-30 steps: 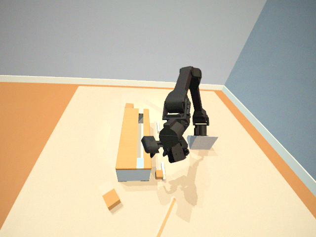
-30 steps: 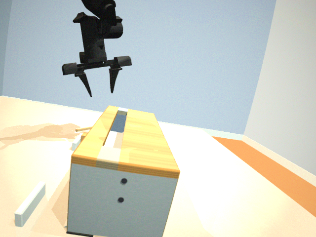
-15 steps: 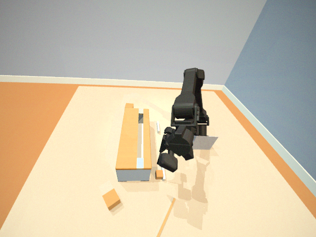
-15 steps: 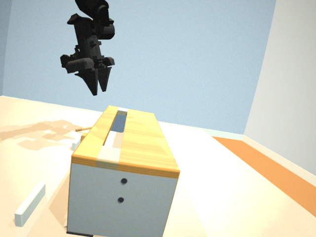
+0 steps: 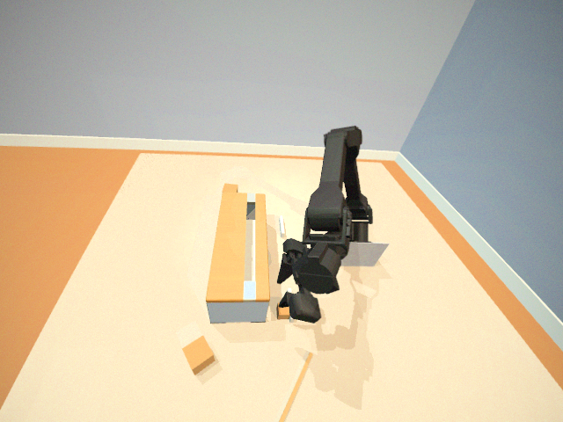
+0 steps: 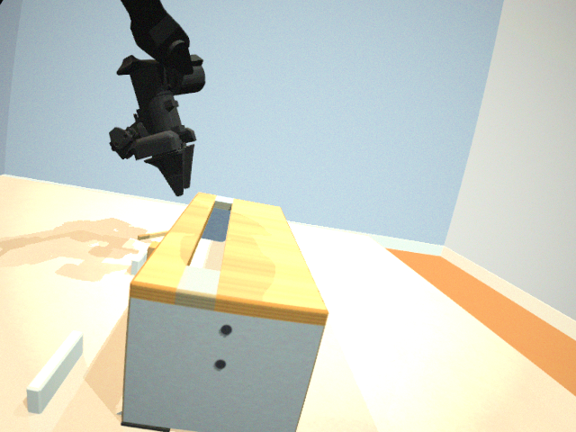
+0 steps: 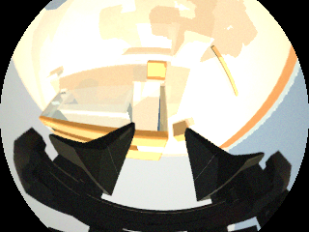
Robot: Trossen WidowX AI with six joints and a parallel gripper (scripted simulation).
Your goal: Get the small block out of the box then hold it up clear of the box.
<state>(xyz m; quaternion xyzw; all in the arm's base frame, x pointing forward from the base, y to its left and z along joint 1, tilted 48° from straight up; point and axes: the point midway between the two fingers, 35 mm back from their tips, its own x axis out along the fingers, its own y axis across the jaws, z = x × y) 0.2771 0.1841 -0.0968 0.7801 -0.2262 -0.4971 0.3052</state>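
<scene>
Claw (image 5: 280,294) (image 6: 183,191) (image 7: 160,128) open, empty; orange block (image 5: 283,312) (image 7: 156,71) apparently on table (image 5: 136,272) (image 6: 395,348) (image 7: 43,53) beside box (image 5: 230,250) (image 6: 209,395) (image 7: 150,135); two dark dots (image 6: 225,329) on box end.

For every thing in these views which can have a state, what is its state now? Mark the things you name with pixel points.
Pincer (image 5: 280,294) (image 6: 183,191) (image 7: 160,128): partly open, empty, raised
Box (image 5: 230,254) (image 6: 223,395) (image 7: 153,135): upright, top slot open
Small block (image 5: 283,311) (image 6: 152,245) (image 7: 156,70): outside the box, on the table
Larger block (image 5: 197,354) (image 7: 181,129): on the table, loose
Stick (image 5: 297,383) (image 6: 153,235) (image 7: 225,70): lying flat
</scene>
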